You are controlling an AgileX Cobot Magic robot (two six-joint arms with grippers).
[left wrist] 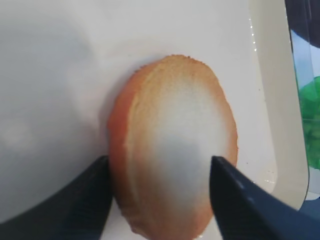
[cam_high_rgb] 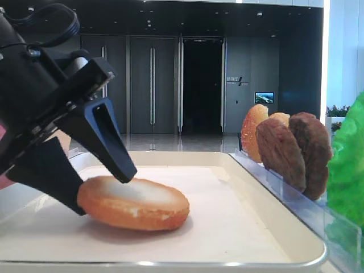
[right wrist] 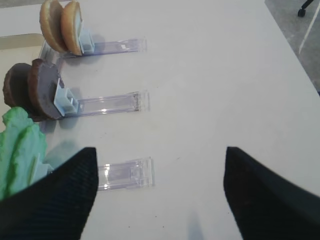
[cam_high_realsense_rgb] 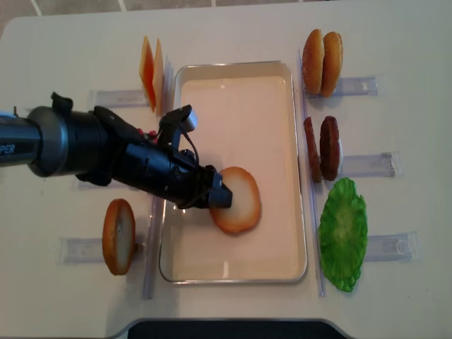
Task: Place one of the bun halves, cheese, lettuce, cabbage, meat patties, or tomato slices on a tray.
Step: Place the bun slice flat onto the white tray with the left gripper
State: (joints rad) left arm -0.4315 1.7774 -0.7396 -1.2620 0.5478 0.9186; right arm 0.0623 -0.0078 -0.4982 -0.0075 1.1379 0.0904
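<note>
A bun half (cam_high_rgb: 136,202) (left wrist: 175,145) (cam_high_realsense_rgb: 236,201) lies flat on the cream-white tray (cam_high_rgb: 273,227) (cam_high_realsense_rgb: 240,106), pale toasted face up, in its near-middle part. My left gripper (cam_high_rgb: 105,193) (left wrist: 159,160) (cam_high_realsense_rgb: 222,198) stands open around it. One finger is against the crust at the bun's left edge, the other rests on the pale face. My right gripper (right wrist: 161,150) is open wide above bare table, with nothing between its fingers.
Right of the tray, clear racks hold two bun halves (cam_high_realsense_rgb: 323,62) (right wrist: 62,27), two meat patties (cam_high_realsense_rgb: 323,148) (right wrist: 32,90) and green lettuce (cam_high_realsense_rgb: 344,233) (right wrist: 20,145). Orange cheese slices (cam_high_realsense_rgb: 150,70) and a round orange disc (cam_high_realsense_rgb: 119,236) stand to its left. The lettuce rack (right wrist: 125,175) lies under the right gripper.
</note>
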